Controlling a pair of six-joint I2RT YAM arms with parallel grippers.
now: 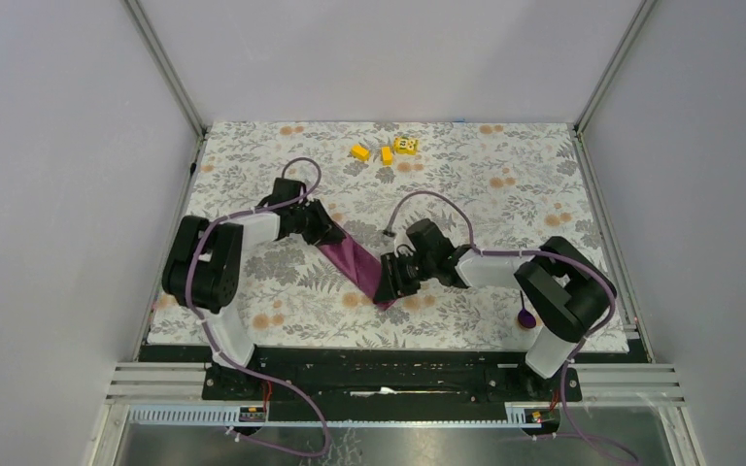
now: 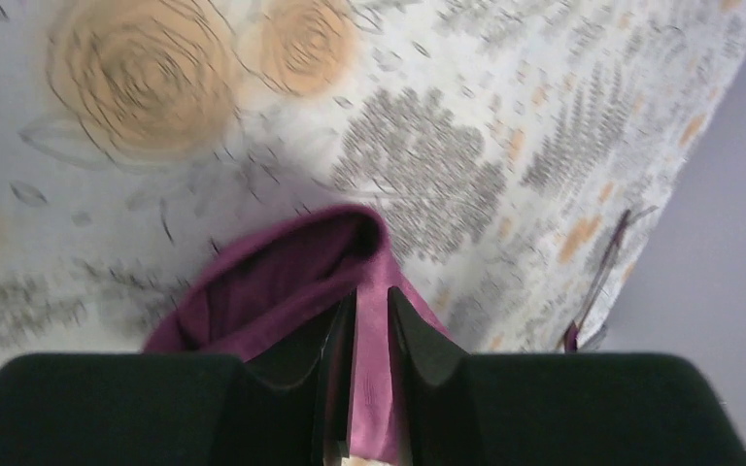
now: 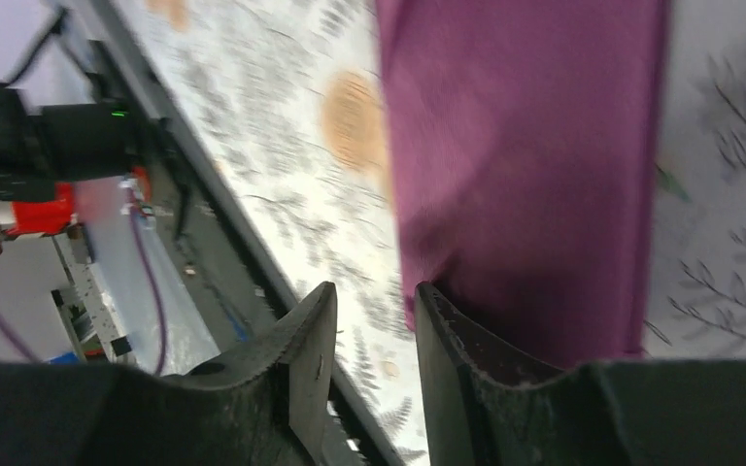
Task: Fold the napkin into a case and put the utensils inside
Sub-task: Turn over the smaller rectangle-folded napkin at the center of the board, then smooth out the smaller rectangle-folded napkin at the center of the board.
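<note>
The plum-purple napkin (image 1: 357, 264) lies folded into a narrow band, running diagonally across the floral tablecloth between my two grippers. My left gripper (image 1: 326, 233) is at its far end. In the left wrist view that gripper (image 2: 371, 313) is slightly open over a fold of the napkin (image 2: 282, 282), with cloth filling the gap between the fingers. My right gripper (image 1: 389, 282) is at the band's near end. Its jaws (image 3: 374, 296) stand open over bare tablecloth, and the napkin (image 3: 525, 165) lies just beside the right finger. A dark purple spoon bowl (image 1: 525, 317) peeks out by the right arm's base. The fork is hidden.
Three small yellow blocks (image 1: 387, 152) sit at the back of the tablecloth (image 1: 505, 194). The black rail of the table's near edge (image 1: 389, 357) runs close below the napkin's near end. Grey walls enclose the left, back and right sides.
</note>
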